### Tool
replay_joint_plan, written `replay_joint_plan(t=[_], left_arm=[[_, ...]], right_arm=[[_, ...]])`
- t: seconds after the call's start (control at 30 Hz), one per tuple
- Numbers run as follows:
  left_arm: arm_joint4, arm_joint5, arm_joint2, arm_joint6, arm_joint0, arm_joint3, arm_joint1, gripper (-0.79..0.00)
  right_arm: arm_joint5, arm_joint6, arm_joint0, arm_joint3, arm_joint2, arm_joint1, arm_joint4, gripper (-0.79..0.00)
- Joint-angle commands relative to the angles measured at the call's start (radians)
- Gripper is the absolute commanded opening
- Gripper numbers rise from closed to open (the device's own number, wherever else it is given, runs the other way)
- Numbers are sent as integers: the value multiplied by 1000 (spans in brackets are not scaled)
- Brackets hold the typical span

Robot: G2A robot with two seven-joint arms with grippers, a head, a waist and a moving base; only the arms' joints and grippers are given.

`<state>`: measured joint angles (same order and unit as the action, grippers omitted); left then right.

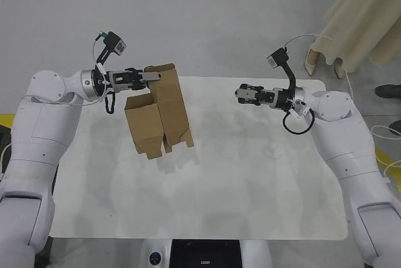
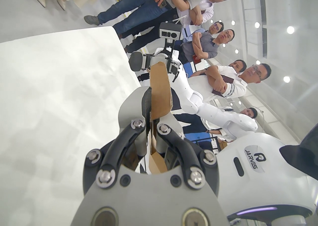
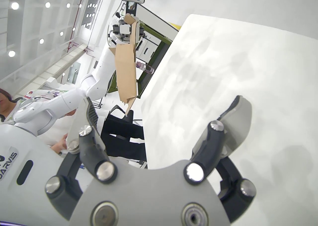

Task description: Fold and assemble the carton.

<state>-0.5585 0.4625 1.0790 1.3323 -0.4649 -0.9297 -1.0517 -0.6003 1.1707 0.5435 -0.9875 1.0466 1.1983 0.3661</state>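
A brown cardboard carton (image 1: pixel 159 110), part unfolded with loose flaps, hangs above the far left part of the white table (image 1: pixel 254 187). My left gripper (image 1: pixel 149 78) is shut on its upper edge; in the left wrist view the cardboard (image 2: pixel 160 93) stands pinched between the two fingers. My right gripper (image 1: pixel 241 92) is open over the far right part of the table, well apart from the carton, with nothing between its fingers (image 3: pixel 233 112). The right wrist view has the carton (image 3: pixel 126 68) hanging from the other arm in the distance.
The table's surface below and between the arms is bare white. Several people stand beyond the table's far right corner (image 2: pixel 198 13). A dark cabinet (image 3: pixel 149 40) stands past the table's left side.
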Motion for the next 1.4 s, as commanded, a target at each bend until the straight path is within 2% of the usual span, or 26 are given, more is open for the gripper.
replay_joint_plan(t=[0.0,0.23,0.63,0.7,0.73,0.77,0.8,0.87,0.93,1.0,1.03,1.07,1.37], left_arm=[[-10,3,-25,-3,8,-1,-11,-785],[-38,17,-100,-48,36,6,-51,-785],[-73,37,-179,-72,75,42,-106,-785],[-76,40,-186,-69,76,46,-112,-785],[-76,41,-188,-68,77,48,-114,-785],[-77,42,-189,-67,77,49,-116,-785],[-77,43,-190,-65,77,51,-118,-785],[-78,43,-190,-61,78,54,-120,-785],[-78,43,-189,-59,79,56,-122,-785],[-78,42,-187,-58,79,57,-124,-785],[-80,41,-186,-60,79,58,-125,-785],[-79,39,-185,-59,79,58,-126,-785],[-80,32,-172,-47,73,44,-130,-785]], right_arm=[[-5,9,-8,6,-20,8,26,0],[-2,47,-30,-1,-89,34,89,0],[15,64,-27,-57,-162,47,141,0],[16,65,-28,-59,-168,47,149,-105],[16,66,-29,-59,-170,47,152,-185],[16,66,-29,-59,-172,46,154,-332],[17,66,-29,-60,-174,46,155,-413],[19,68,-29,-61,-178,44,157,-462],[22,71,-29,-64,-181,42,161,-579],[23,72,-30,-66,-184,40,163,-637],[24,73,-30,-66,-186,39,165,-745],[24,73,-30,-66,-187,39,167,-785],[27,76,-33,-67,-204,32,182,-785]])
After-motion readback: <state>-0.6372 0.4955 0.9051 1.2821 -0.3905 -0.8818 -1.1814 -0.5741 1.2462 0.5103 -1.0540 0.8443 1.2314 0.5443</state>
